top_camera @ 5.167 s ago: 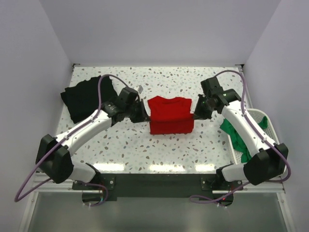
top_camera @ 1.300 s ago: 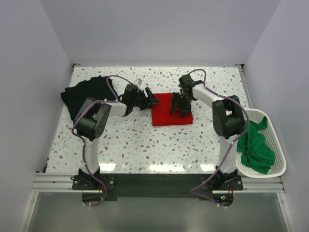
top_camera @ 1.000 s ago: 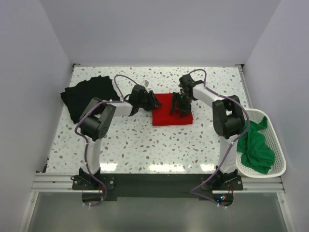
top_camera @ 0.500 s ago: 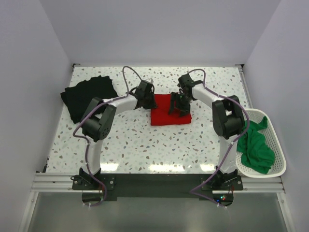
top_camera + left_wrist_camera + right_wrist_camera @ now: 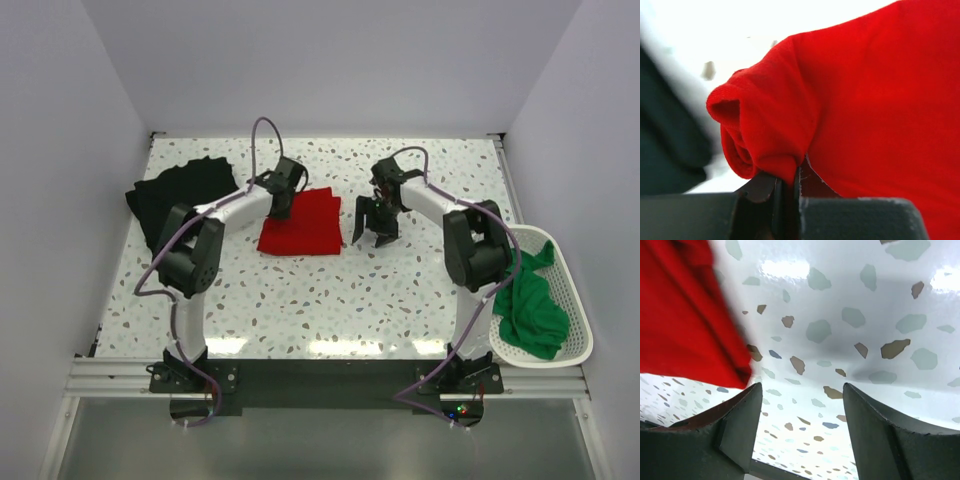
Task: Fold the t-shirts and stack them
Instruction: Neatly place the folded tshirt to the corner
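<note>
Far left, toward the back of the speckled table (image 5: 300, 300): black t-shirt (image 5: 180, 197) lying folded. Just to its right, the left gripper (image 5: 282, 203) is pinched tight on a bunched fold at the far-left edge of the folded red t-shirt (image 5: 305, 225), which sits left of table centre. The right gripper (image 5: 377, 228) stands near the red shirt's right edge, fingers spread apart over the tabletop and clear of the cloth; green t-shirt (image 5: 528, 300) heaped in the white basket (image 5: 572, 300) at far right.
</note>
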Action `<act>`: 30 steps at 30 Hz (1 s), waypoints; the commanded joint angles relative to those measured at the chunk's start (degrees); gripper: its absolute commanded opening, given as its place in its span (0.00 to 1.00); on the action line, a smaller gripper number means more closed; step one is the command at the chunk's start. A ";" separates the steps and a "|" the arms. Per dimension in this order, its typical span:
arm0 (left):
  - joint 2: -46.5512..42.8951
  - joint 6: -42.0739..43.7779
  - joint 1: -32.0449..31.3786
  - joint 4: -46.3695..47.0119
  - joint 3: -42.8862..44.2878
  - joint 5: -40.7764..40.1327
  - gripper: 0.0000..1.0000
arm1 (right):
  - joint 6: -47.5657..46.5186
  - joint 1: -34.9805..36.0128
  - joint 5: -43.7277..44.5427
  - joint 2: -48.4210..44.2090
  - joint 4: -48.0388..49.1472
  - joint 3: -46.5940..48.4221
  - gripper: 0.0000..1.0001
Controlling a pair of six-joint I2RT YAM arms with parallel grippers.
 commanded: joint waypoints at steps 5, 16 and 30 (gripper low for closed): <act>-7.87 10.57 3.24 -4.93 4.49 -8.58 0.00 | -0.62 -0.12 0.16 -6.40 -0.40 -2.85 0.69; -9.81 13.29 7.02 -12.67 13.36 -4.80 0.00 | 0.09 -0.12 -0.37 -8.86 0.31 -6.89 0.69; -9.64 17.08 10.98 -20.32 27.34 -3.83 0.00 | 0.35 -0.12 -0.28 -10.36 0.13 -8.04 0.69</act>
